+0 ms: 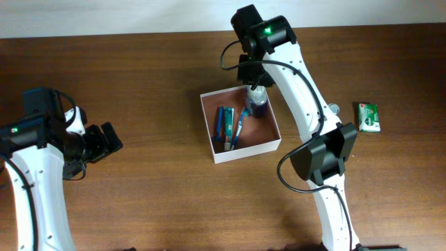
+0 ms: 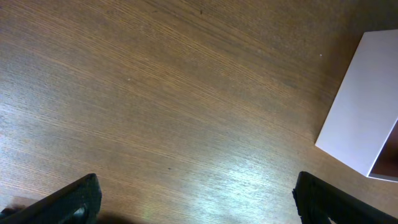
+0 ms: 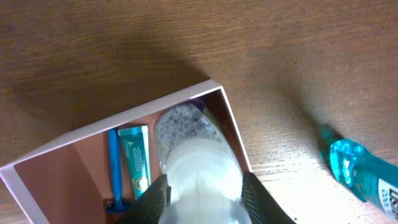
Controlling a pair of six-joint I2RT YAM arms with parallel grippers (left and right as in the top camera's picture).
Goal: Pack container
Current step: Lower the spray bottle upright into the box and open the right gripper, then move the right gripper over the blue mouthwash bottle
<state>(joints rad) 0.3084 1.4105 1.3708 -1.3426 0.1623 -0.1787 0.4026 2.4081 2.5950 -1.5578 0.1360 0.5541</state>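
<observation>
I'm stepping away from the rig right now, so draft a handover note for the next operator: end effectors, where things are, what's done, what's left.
Left end effector: open, empty, over bare brown wooden table.
Right end effector: shut on clear white-capped bottle, which sits in the far right corner of the square white-walled container.
Done: green toothpaste tube and blue-handled razor-like item lie inside.
Left: release the bottle; probably pack the green soap packet and the teal bottle-like item, both on the table outside the container.

A green soap packet (image 1: 368,116) lies on the wooden table (image 1: 139,84).
</observation>
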